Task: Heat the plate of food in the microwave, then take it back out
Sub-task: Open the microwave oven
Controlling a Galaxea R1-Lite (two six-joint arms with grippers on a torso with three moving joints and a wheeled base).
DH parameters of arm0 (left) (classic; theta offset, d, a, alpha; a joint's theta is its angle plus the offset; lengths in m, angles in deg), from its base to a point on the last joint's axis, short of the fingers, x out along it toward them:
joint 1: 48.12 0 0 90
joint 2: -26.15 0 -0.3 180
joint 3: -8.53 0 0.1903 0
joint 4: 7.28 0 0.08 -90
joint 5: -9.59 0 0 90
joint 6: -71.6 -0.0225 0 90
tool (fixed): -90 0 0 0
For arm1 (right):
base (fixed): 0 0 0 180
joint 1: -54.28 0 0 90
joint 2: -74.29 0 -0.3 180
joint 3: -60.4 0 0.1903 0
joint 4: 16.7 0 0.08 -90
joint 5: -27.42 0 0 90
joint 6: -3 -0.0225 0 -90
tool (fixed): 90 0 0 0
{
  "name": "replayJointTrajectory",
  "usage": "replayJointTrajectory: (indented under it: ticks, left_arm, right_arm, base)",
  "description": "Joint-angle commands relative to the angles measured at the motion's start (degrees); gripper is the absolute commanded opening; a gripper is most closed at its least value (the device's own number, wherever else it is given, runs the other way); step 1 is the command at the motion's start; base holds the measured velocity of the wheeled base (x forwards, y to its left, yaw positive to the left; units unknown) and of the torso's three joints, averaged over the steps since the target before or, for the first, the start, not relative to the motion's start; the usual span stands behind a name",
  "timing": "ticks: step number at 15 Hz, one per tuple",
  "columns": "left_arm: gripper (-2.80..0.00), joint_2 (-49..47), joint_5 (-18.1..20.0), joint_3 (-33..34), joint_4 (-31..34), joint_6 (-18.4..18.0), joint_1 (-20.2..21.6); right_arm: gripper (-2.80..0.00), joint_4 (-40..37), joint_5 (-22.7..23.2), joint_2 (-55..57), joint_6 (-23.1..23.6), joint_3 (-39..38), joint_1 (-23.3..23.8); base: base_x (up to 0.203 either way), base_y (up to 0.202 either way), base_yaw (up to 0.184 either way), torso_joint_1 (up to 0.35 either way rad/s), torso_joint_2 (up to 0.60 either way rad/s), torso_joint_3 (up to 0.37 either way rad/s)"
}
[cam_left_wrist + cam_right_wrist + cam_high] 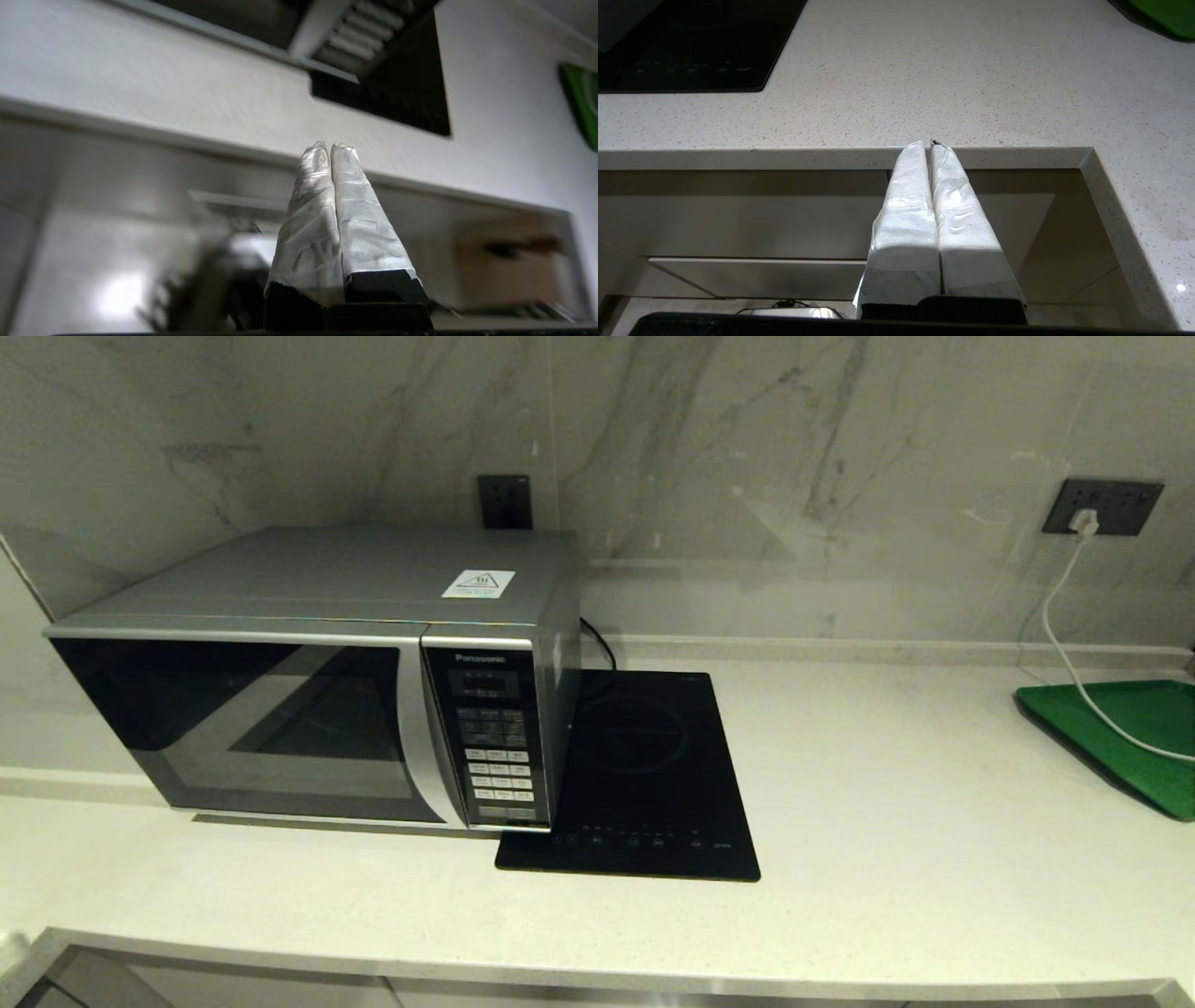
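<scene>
Microwave (317, 681): sits at the left of the worktop (896, 803), door shut, dark glass facing the robot; button panel on its right side, just beside the black hob (644, 775).
Plate of food: in no view; through the dark door glass nothing can be made out, so I cannot tell where it lies.
Left gripper (331, 148): fingers pressed together, empty; below and in front of the counter edge, tips aimed forward and down.
Right gripper (930, 143): fingers closed, empty; parked in front of the counter edge, well right of the hob.
Key relation: microwave lies up and ahead of the left gripper; left arm is clearly the nearer.
Likely next: left arm to reach the door, judging by position.
Green tray (1130, 737): far right, apart.
</scene>
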State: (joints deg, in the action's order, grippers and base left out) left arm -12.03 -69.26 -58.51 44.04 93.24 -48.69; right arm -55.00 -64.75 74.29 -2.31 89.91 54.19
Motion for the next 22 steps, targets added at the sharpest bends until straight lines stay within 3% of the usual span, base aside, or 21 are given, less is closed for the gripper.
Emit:
replayJointTrajectory:
  ticks: [1, 2, 3, 4, 5, 8, 11, 14, 18, 20, 22]
  left_arm:
    - [-2.80, -21.9, 14.4, -6.0, 3.7, 3.4, 0.4]
    - [-2.80, -25.2, 25.7, -6.8, 4.3, 2.5, 0.8]
    - [-2.80, -26.6, 37.5, -6.7, 4.4, -0.7, 2.6]
    - [-2.80, -27.7, 46.4, -6.4, 4.6, -6.5, 5.1]
    - [-2.80, -30.7, 51.4, -6.1, 4.6, -12.8, 6.7]
    - [-2.80, -40.2, 52.5, -6.1, 4.4, -27.7, 15.7]
    - [-2.80, -47.8, 55.8, -7.0, 4.2, -36.2, 19.7]
    - [-2.80, -53.8, 58.4, -9.2, 1.3, -39.9, 21.1]
    - [-2.80, -56.9, 61.8, -8.4, -8.3, -41.0, 21.2]
    - [-2.80, -58.9, 64.1, -7.2, -15.3, -42.9, 21.0]
    - [-2.80, -60.9, 64.0, -7.4, -20.5, -45.2, 19.3]
  right_arm:
    - [-2.80, -0.1, 0.0, 0.0, 0.0, 0.0, 0.0]
    - [-2.80, -0.1, 0.0, 0.0, 0.0, 0.0, 0.0]
    - [-2.80, -0.1, 0.0, 0.0, 0.0, 0.0, 0.0]
    - [-2.80, -0.1, 0.0, 0.0, 0.0, 0.0, 0.0]
    - [-2.80, -0.1, 0.0, 0.0, 0.0, 0.0, 0.0]
    - [-2.80, -0.1, 0.0, 0.0, 0.0, 0.0, -0.1]
    - [-2.80, -0.1, 0.0, 0.0, 0.0, 0.0, 0.0]
    - [-2.80, -0.1, 0.0, 0.0, 0.0, 0.0, 0.0]
    - [-2.80, -0.1, 0.0, 0.0, 0.0, 0.0, 0.0]
    - [-2.80, -0.1, 0.0, 0.0, 0.0, 0.0, 0.0]
    - [-2.80, -0.1, 0.0, 0.0, 0.0, 0.0, 0.0]
  base:
    - [0.000, 0.000, 0.000, 0.000, 0.00, 0.000]
    - [0.000, 0.000, 0.000, 0.000, 0.00, 0.000]
    - [0.000, 0.000, 0.000, 0.000, 0.00, 0.000]
    - [0.000, 0.000, 0.000, 0.000, 0.00, 0.000]
    - [0.000, 0.000, 0.000, 0.000, 0.00, 0.000]
    - [0.000, 0.000, 0.000, 0.000, 0.00, 0.000]
    - [0.000, 0.000, 0.000, 0.000, 0.00, 0.000]
    - [0.000, 0.000, 0.000, 0.000, 0.00, 0.000]
    - [0.000, 0.000, 0.000, 0.000, 0.00, 0.000]
    - [0.000, 0.000, 0.000, 0.000, 0.00, 0.000]
    - [0.000, 0.000, 0.000, 0.000, 0.00, 0.000]
